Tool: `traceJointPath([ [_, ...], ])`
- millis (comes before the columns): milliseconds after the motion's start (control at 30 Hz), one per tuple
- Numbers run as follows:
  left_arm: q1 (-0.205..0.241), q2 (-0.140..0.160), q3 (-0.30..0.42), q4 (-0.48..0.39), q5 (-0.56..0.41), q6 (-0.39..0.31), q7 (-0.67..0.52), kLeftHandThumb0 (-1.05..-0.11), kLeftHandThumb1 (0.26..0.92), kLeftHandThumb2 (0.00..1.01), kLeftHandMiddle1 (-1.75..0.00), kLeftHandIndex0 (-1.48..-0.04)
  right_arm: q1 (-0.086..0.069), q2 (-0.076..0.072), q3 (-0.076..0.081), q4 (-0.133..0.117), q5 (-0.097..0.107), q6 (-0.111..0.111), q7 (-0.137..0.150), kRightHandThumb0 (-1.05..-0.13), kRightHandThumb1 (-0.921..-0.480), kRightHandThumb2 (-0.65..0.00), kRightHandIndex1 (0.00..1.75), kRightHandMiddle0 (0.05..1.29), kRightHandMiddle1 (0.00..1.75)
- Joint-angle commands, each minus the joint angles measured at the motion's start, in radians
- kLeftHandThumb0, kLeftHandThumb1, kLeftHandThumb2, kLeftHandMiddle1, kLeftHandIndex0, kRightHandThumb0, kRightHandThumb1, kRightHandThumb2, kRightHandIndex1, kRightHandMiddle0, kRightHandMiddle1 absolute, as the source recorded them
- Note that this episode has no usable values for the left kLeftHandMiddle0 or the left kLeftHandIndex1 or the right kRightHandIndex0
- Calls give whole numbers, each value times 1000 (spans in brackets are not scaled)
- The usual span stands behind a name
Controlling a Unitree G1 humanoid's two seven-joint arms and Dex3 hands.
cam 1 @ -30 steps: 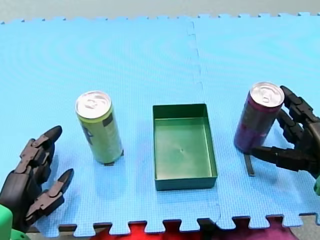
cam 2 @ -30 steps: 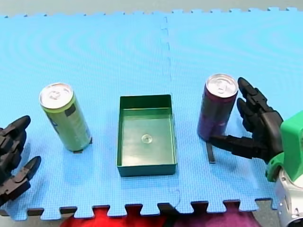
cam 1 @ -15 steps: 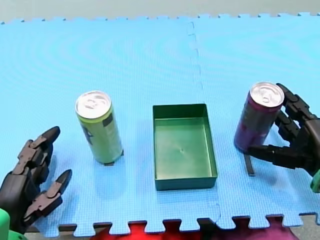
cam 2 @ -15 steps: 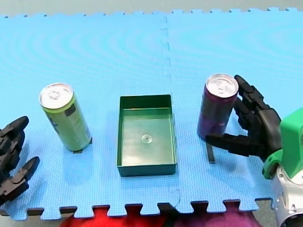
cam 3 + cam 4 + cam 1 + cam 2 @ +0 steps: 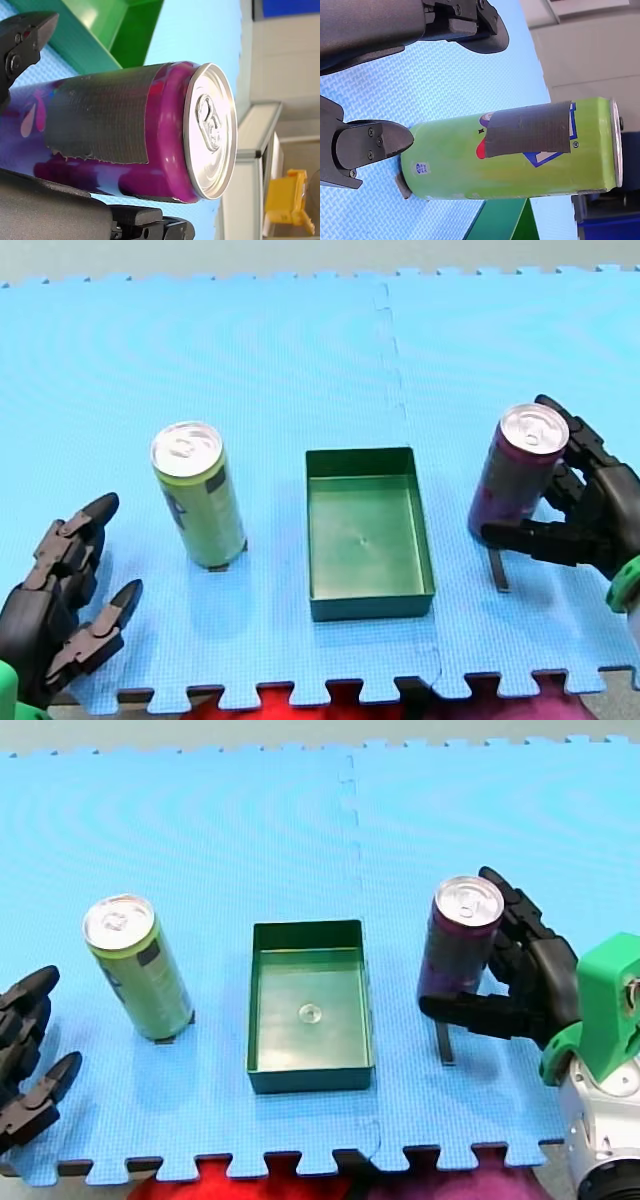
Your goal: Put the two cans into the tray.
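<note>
At 4 o'clock the right hand [image 5: 520,990] is open around the purple can [image 5: 458,955], which hides part of its fingers [image 5: 522,920]; its arm runs off the picture's edge. At 7 o'clock the left hand [image 5: 62,605] is cut off at the wrist by the corner. A grey tape patch [image 5: 100,117] covers the purple can's print, and a tape strip [image 5: 530,131] masks the green can [image 5: 510,165]; we can read neither label. At 6 o'clock the red and purple shapes [image 5: 300,706] are cut off, and we cannot name them.
</note>
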Motion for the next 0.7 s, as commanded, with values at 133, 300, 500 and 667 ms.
traceJointPath([
  [133,2,6,3,2,-5,-5,-5,-1048,921,500,-10,-76,-14,5,3,-5,1,10,-1,-348,-565,-2,1,102,3],
  [300,1,6,4,8,-5,-8,-6,-1048,921,503,-9,-76,-15,9,6,-11,-1,14,-5,-339,-567,-2,1,108,4],
  [500,-3,7,7,20,-7,-16,-9,-1048,921,506,-10,-77,-20,11,5,-5,2,16,-5,-329,-570,-2,2,119,6],
  [667,-3,9,9,22,-9,-19,-14,-1048,921,507,-10,-77,-25,11,3,1,5,17,-2,-330,-574,-2,3,128,7],
])
